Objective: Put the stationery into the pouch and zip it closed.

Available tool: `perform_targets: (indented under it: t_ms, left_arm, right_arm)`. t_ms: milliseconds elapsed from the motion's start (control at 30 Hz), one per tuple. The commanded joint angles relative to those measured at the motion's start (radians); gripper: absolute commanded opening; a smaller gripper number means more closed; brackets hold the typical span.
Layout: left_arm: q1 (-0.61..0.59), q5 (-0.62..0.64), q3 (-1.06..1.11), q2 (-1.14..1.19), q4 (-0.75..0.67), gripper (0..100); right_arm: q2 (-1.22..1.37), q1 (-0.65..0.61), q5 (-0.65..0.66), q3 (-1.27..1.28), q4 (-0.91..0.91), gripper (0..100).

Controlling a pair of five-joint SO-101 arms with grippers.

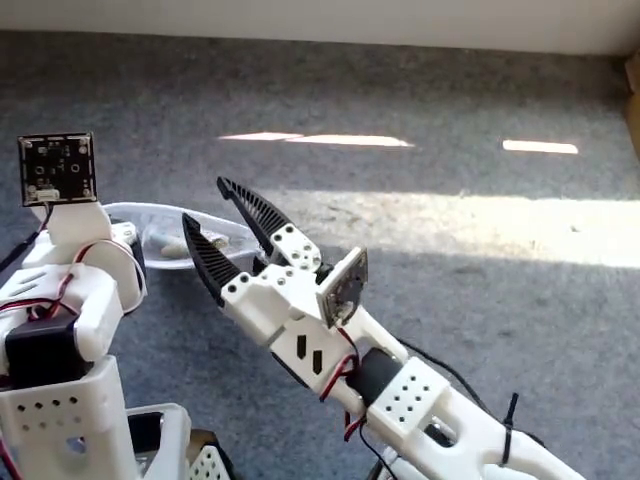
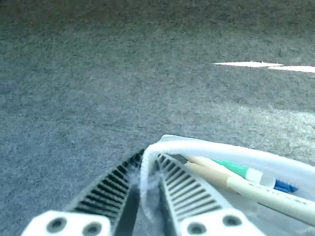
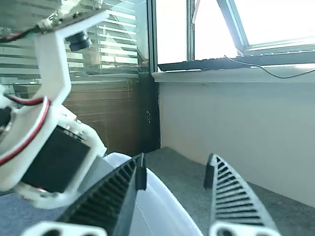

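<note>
My left claw [image 2: 149, 161] is pinched together on the rim of the translucent white plastic pouch [image 2: 226, 149], which hangs above the grey carpeted surface [image 2: 98, 88]. Inside the pouch lie 2 pens side by side: a long cream pen [image 2: 256, 194] and a teal-and-blue pen [image 2: 231, 168]. My right claw [image 1: 203, 202] hangs with its 2 black ribbed fingers spread apart, gripping nothing, its tips over the pouch in the high view.
</note>
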Motion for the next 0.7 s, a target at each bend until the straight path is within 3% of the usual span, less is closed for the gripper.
perform_targets:
  t_ms: [0,200,367,533,667]
  left_arm:
    - [-0.038,-0.002,0.008,0.010,-0.020,1]
    - [-0.041,0.002,0.007,0.010,-0.021,1]
    - [-0.038,0.002,0.007,0.010,-0.021,1]
    - [-0.038,0.002,0.007,0.010,-0.021,1]
    - [-0.038,0.002,0.008,0.010,-0.021,1]
  right_arm:
    - [-0.205,0.021,-0.002,-0.018,0.219,11.5]
    - [-0.435,0.180,-0.002,-0.156,0.562,7.5]
    - [-0.456,0.205,-0.005,-0.226,0.832,7.5]
    - [-0.458,0.205,-0.011,-0.163,0.954,13.2]
    - [-0.461,0.205,-0.117,-0.091,0.957,22.6]
